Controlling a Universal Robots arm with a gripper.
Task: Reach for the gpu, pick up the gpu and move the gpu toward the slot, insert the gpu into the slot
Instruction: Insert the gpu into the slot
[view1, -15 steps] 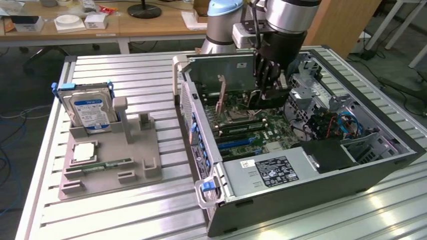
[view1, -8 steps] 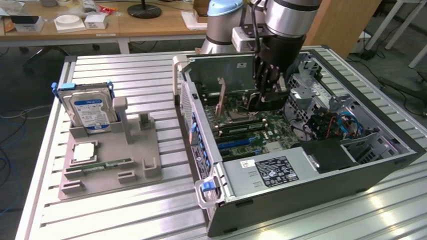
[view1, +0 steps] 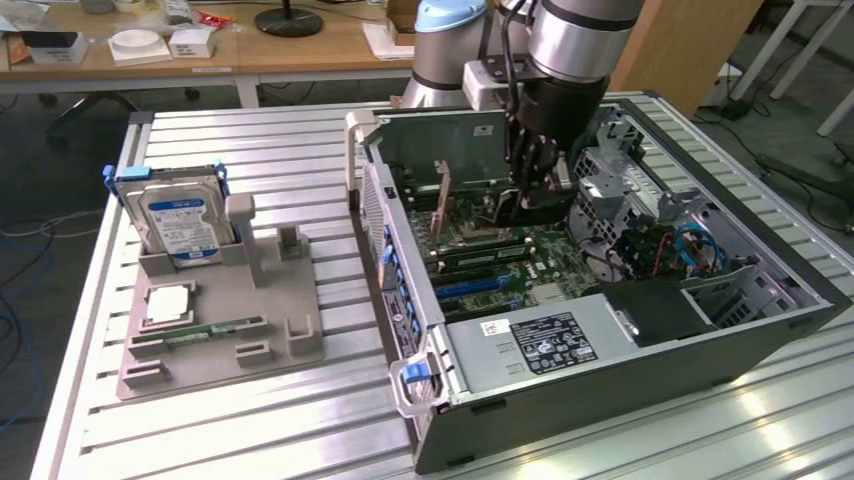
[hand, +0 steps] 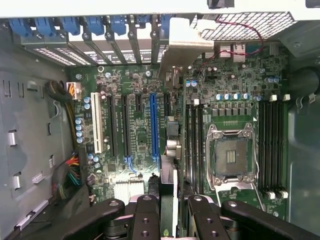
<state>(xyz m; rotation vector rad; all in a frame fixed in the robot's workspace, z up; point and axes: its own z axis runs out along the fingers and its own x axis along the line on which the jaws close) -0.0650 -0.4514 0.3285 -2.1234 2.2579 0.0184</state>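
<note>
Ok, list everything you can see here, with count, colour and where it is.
table: one, silver slats
computer case: one, black and silver, open, on the table, exterior view's right
motherboard: one, green, inside the computer case
holder: one, grey, on the table, exterior view's left
hard drive: one, silver with blue label, upright in the holder
memory stick: one, green, on its long edge in the holder
gpu: one, dark green, held above the motherboard
gripper: one, black, shut on the gpu
arm: one, silver, reaching into the computer case
</note>
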